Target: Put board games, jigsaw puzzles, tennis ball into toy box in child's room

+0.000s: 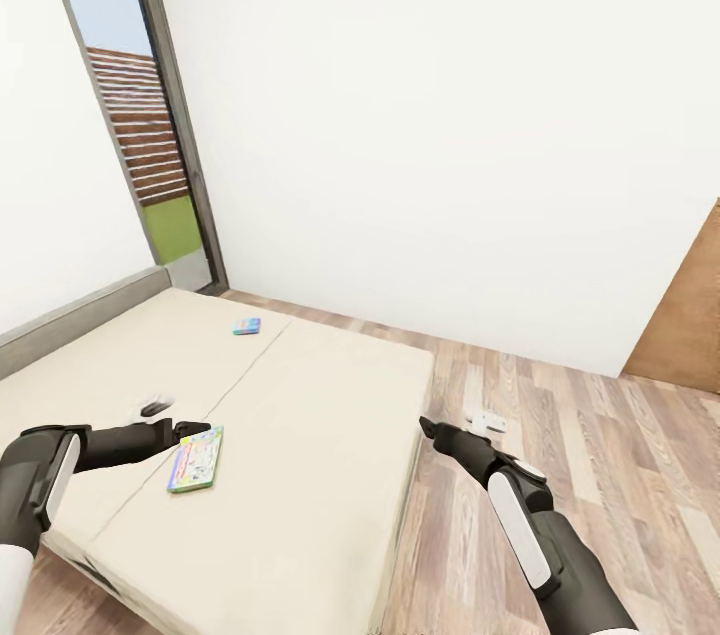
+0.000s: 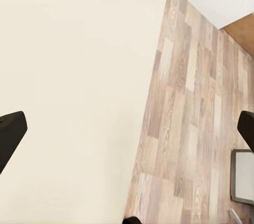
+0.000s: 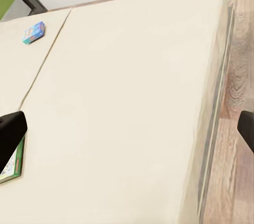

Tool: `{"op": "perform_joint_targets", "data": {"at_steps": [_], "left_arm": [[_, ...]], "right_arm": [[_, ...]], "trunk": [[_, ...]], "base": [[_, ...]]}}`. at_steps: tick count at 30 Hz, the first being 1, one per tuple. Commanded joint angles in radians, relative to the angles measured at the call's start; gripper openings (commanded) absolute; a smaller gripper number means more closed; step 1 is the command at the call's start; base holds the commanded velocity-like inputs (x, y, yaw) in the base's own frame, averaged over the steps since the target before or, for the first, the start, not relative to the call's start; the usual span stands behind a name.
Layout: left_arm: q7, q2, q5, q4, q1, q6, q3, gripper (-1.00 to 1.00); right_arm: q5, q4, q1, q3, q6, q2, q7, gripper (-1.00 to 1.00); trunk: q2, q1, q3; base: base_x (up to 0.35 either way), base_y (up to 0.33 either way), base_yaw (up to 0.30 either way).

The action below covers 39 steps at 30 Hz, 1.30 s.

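Note:
Two board games lie on the bed [image 1: 300, 475]. The green-edged one with the busy white cover [image 1: 196, 459] [image 3: 11, 166] is near the front. The small blue one [image 1: 245, 326] [image 3: 34, 32] lies farther back by the mattress seam. My left gripper [image 1: 198, 431] [image 2: 127, 131] is open and hovers just left of the green-edged game's top edge, holding nothing. My right gripper [image 1: 427, 428] [image 3: 128, 128] is open and empty beside the bed's right edge, pointing across the mattress. The table, toy box, jigsaw puzzles and tennis ball are out of view.
A tall grey-framed window [image 1: 150, 135] stands at the back left behind the low grey headboard [image 1: 80, 315]. Wood-plank floor [image 1: 560, 415] runs along the bed's right side. A brown door [image 1: 690, 315] is at the far right.

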Motion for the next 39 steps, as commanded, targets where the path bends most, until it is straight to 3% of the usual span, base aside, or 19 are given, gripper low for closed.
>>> {"op": "perform_joint_targets", "data": {"at_steps": [1, 39], "left_arm": [[-0.008, 0.0, -0.006, -0.001, -0.001, 0.006, 0.002, 1.0], [-0.008, 0.0, -0.006, 0.0, -0.001, 0.006, 0.002, 1.0]], "right_arm": [[-0.007, -0.001, -0.001, 0.0, 0.004, 0.0, -0.004, 1.0], [-0.007, -0.001, -0.001, 0.0, 0.004, 0.002, -0.004, 1.0]], "trunk": [[-0.002, 0.001, -0.004], [-0.002, 0.001, -0.048]], "base": [[0.0, 0.043, -0.145], [-0.009, 0.031, -0.17]]}}
